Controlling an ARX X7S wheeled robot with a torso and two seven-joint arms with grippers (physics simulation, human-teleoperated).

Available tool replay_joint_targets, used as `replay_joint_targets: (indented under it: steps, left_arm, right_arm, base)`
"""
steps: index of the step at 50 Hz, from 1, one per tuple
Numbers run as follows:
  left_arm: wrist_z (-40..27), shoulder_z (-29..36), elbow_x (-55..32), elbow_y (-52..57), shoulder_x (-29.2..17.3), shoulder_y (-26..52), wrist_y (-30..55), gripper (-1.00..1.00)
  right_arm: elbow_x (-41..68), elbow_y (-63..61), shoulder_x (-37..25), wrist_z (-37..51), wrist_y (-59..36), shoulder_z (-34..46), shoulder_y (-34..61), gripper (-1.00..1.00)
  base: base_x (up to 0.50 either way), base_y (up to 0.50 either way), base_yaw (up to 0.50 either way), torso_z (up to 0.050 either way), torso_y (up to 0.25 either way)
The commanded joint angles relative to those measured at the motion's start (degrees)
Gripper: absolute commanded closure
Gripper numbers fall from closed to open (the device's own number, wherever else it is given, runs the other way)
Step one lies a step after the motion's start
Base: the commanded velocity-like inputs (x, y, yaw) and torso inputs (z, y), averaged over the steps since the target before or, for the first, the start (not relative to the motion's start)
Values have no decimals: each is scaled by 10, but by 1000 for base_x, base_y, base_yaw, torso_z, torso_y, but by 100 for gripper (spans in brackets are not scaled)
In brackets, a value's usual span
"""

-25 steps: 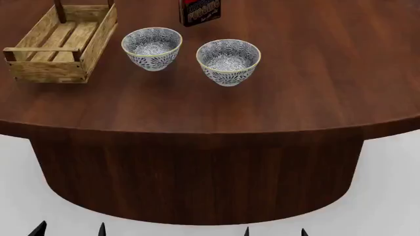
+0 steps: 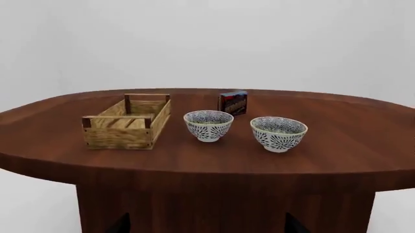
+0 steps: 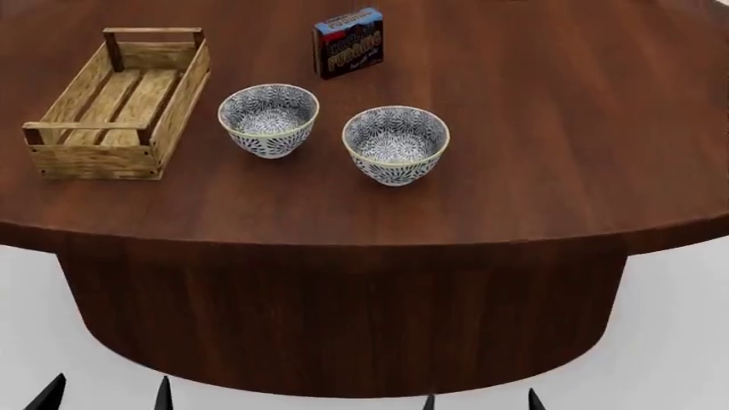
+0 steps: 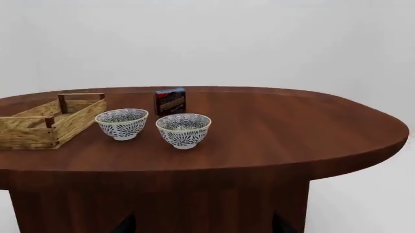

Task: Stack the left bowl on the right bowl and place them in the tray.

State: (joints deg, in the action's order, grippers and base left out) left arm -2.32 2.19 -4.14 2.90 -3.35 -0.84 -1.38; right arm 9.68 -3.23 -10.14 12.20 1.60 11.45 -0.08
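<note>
The left bowl [image 3: 269, 119] and the right bowl [image 3: 395, 143] are matching white bowls with a dark blue floral pattern, both upright and empty, side by side but apart. The tray [image 3: 114, 104], an oblong light weathered-wood crate with slatted bottom and dark corner posts, sits empty just left of the left bowl.

my head camera looks steeply down over the table [image 3: 513, 171] from near its front edge. both wrist cameras sit low before that edge, facing level across it; all three views share the tray [image 3: 114, 102], two bowls and box.
</note>
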Motion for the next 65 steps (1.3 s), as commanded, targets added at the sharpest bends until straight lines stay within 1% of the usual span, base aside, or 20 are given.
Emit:
replay_joint_targets:
  steps: [1,2,5,8,12,15,19,23,26,29,30,32,35,42,44,58,65]
  left_arm:
    - [-14,8,-4,90,-22,-15,12,-100]
    - [-15,8,-6,104,-24,-17,19,-100]
    - [-20,7,-14,171,-33,-13,84,-100]
    - [-22,7,-20,211,-42,2,138,-100]
    - [-29,0,-32,262,-49,20,185,-100]
    - [-35,-12,-48,309,-55,40,235,-100]
    - [-43,-13,-47,325,-63,71,263,-100]
    - [-48,-27,-62,325,-64,99,290,-100]
    - [-52,-32,-64,319,-63,105,289,-100]
    - [-55,-29,-52,307,-63,96,256,-100]
    - [-57,-25,-47,307,-67,96,261,-100]
    - [-50,-27,-53,308,-68,90,239,-100]
    - [-55,-29,-53,328,-73,88,258,-100]
    - [-64,-30,-43,311,-82,82,242,-100]
    - [-67,-36,-52,313,-81,85,252,-100]
    - [-85,-23,-41,307,-87,86,240,-100]
    - [-90,-16,-39,311,-92,83,240,-100]
  right_arm:
    - [-5,-116,-30,41,-67,12,-3,-100]
    - [-8,-132,-33,45,-81,12,0,-100]
    - [-8,-203,-46,56,-134,6,14,-100]
    - [-8,-255,-56,66,-171,-5,30,-100]
    - [1,-304,-67,69,-213,-15,54,-100]
    - [12,-340,-75,68,-262,-19,81,-100]
    - [27,-355,-81,64,-292,-26,103,-100]
    - [37,-345,-82,57,-289,-31,112,-100]
    - [35,-336,-83,56,-278,-30,108,-100]
    - [27,-329,-87,59,-290,-24,110,-100]
    - [27,-329,-87,60,-292,-25,110,-100]
    - [31,-330,-85,63,-294,-29,109,-100]
    - [26,-331,-86,66,-298,-24,110,-100]
    - [26,-333,-87,68,-297,-22,107,-100]
    - [25,-332,-87,68,-296,-20,108,-100]
    - [26,-342,-91,76,-308,-21,110,-100]
    - [6,-349,-98,82,-311,-5,112,-100]
  base:
    - [0,0,0,50,0]
    - [0,0,0,50,0]
    - [0,0,0,50,0]
    - [0,0,0,50,0]
    - [0,0,0,50,0]
    - [0,0,0,50,0]
    - [0,0,0,50,0]
    - [0,0,0,50,0]
    - [0,0,0,50,0]
    - [0,0,0,50,0]
    - [0,0,0,50,0]
    - [0,88,0,0,0]
    - [0,500,0,0,0]
    - [0,500,0,0,0]
    - [0,500,0,0,0]
    - [0,500,0,0,0]
    - [64,500,0,0,0]
